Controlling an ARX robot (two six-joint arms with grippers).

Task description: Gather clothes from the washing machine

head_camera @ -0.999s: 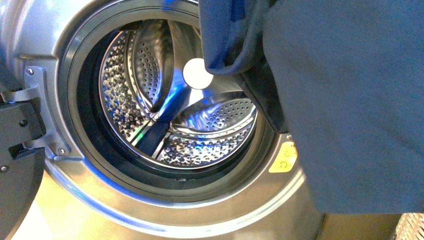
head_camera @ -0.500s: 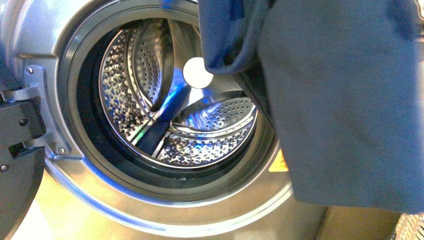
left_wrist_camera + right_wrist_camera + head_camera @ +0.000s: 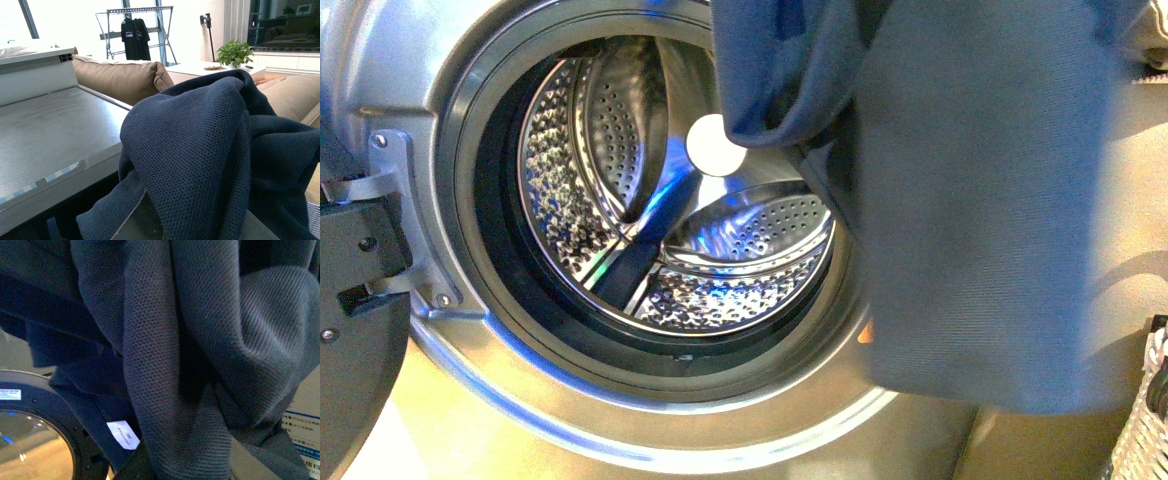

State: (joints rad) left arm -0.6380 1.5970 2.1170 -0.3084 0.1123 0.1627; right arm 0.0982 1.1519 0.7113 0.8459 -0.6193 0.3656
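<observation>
The clothes [image 3: 980, 200], a dark navy garment, hang from above the frame in front of the washing machine's [image 3: 440, 60] right side and cover the right part of the porthole rim. The steel drum [image 3: 650, 220] behind is bare. No gripper shows in the front view. In the left wrist view the clothes [image 3: 210, 145] lie bunched over my left gripper [image 3: 192, 225], which is shut on them; only a grey finger [image 3: 136, 227] peeks out. My right gripper [image 3: 185, 460] is likewise shut on the clothes [image 3: 165, 355], with folds and a white label [image 3: 123, 434] hanging round it.
The open door [image 3: 350, 340] stands at the left, and its glass [image 3: 30, 445] shows in the right wrist view. A woven basket [image 3: 1150, 420] sits at the lower right. The machine's grey top [image 3: 50, 130], a tan sofa [image 3: 125, 80] and a drying rack [image 3: 135, 30] lie beyond.
The hanging clothes have shifted left and a little up in the front view, hiding nearly all of the yellow sticker and uncovering the tan surface right of the machine and the basket's edge.
</observation>
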